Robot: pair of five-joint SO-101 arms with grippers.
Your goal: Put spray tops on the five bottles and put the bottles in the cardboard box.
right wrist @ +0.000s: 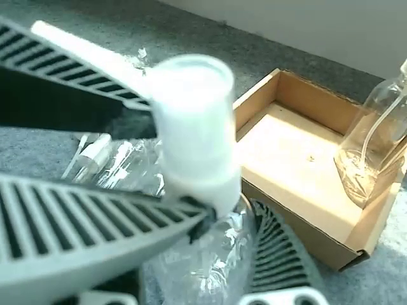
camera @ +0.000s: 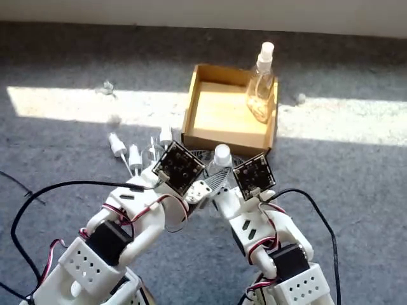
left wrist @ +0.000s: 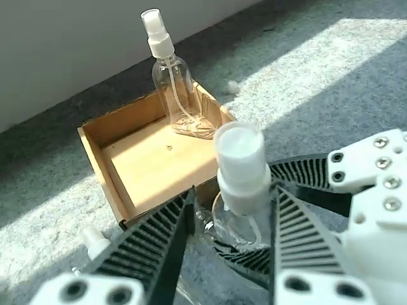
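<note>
A clear bottle (left wrist: 238, 232) stands upright on the grey carpet just in front of the cardboard box (camera: 191, 108), with a white spray top (left wrist: 240, 168) on its neck. My left gripper (left wrist: 232, 190) is opening around that spray top (camera: 221, 154), one black ribbed finger on each side. My right gripper (left wrist: 254, 222) is shut lower down on the bottle's neck. A second bottle (camera: 261, 95) with its spray top on stands in the box's far right corner.
Three loose white spray tops (camera: 117, 145) (camera: 135, 155) (camera: 165, 135) lie on the carpet left of the box, with clear bottles (right wrist: 121, 165) beside them. A pale wall runs behind the box. Black cables trail beside both arms.
</note>
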